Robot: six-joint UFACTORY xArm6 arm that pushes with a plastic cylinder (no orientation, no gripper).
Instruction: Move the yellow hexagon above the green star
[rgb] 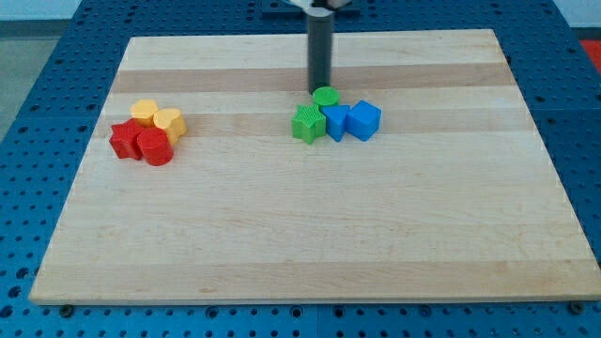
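Just above the green star (307, 123), my tip (320, 90) crowds the yellow hexagon's (144, 112) spot

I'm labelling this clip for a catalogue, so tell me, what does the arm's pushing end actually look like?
It is a straight, plain dark grey rod with a smooth round shaft, coming down from a pale fitting cut off by the view's top. My tip ends flat and blunt. No cables, markings or stripes show on it.

my tip (320, 90) just above green cylinder (326, 96); green star (307, 123) below; yellow hexagon (144, 112) far left.
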